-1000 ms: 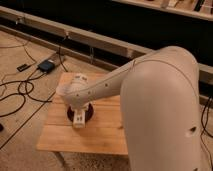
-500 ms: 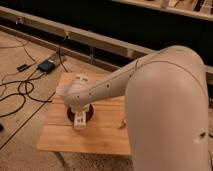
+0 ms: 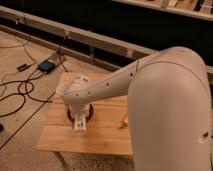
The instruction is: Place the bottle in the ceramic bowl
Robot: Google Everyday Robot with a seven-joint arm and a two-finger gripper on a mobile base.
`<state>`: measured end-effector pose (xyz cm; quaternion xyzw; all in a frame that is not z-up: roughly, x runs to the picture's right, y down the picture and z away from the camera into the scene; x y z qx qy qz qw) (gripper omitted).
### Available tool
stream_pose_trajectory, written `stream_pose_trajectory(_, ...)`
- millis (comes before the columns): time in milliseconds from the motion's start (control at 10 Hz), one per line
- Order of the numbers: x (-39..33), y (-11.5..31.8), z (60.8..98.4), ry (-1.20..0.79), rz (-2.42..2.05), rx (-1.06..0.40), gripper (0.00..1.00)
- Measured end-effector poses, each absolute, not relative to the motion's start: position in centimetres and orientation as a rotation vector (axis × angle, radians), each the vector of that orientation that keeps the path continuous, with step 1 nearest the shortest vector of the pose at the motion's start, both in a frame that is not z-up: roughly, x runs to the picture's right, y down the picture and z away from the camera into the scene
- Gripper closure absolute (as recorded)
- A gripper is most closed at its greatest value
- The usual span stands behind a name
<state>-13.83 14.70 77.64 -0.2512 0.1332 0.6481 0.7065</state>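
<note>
The hand (image 3: 80,124) hangs low over the near rim of the ceramic bowl (image 3: 89,111), wrist pointed straight down, a posture that suits lowering something into it; it is shut, but whether it is clamped on anything I cannot tell. The bottle is hidden, perhaps behind the hand. The bowl sits on the wooden counter (image 3: 107,134), an orange object (image 3: 123,120) well to its side.

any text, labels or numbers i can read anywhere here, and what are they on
No text, brand, number or sign can be read.
The white arm's gripper hangs over the round dark maroon bowl on the light wooden table; no marking shows on any of them.
The small dark blue box on the floor: no label can be made out.
</note>
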Motion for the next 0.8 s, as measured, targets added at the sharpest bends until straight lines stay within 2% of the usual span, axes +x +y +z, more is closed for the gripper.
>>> stream_pose_trajectory(800, -14.5, 12.9, 78.6, 0.411, 1.454, -0.641, 1.0)
